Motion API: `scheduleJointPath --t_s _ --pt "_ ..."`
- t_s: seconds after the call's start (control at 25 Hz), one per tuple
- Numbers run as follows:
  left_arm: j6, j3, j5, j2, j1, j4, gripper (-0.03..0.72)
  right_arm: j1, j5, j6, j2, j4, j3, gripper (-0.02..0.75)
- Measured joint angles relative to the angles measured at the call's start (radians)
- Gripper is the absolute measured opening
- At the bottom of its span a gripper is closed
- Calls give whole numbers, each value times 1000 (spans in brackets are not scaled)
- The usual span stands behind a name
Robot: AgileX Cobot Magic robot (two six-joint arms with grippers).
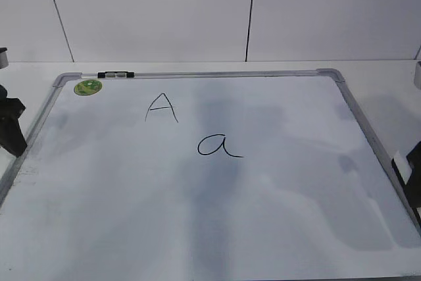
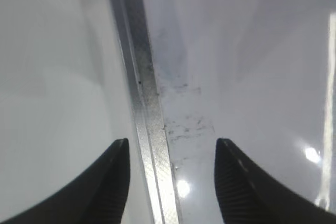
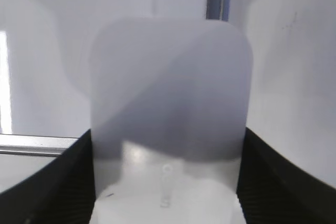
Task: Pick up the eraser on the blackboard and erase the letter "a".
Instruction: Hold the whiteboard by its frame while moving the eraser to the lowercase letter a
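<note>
Gripping the eraser (image 3: 168, 114), the right gripper (image 3: 165, 182) sits at the blackboard's (image 1: 263, 215) right edge; left gripper (image 2: 170, 182) straddles its frame, jaws spread.

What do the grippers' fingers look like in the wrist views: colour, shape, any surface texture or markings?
Left gripper: two black fingers, broad at the base, narrowing to rounded tips, with fine ribbed texture on the inner faces. Right gripper: the same black, finely textured fingers. No cables, labels or markings show.

blackboard (image 1: 276, 228): glossy white, brushed-metal frame | eraser (image 3: 170, 103): smooth plastic
</note>
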Motion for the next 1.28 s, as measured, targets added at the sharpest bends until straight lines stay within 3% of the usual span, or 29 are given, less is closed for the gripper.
scheduleJointPath --t_s 0.24,0.72,0.92,1.28 --pt "10 -32 38 42 57 -42 393 0 -4 0 0 0 0 540" --pt "32 -44 35 69 57 -63 339 0 -17 0 0 0 0 540" --pt "33 -44 30 69 57 -64 269 0 -21 0 0 0 0 540" --pt "34 -46 24 106 57 -71 255 0 -21 0 0 5 0 540"
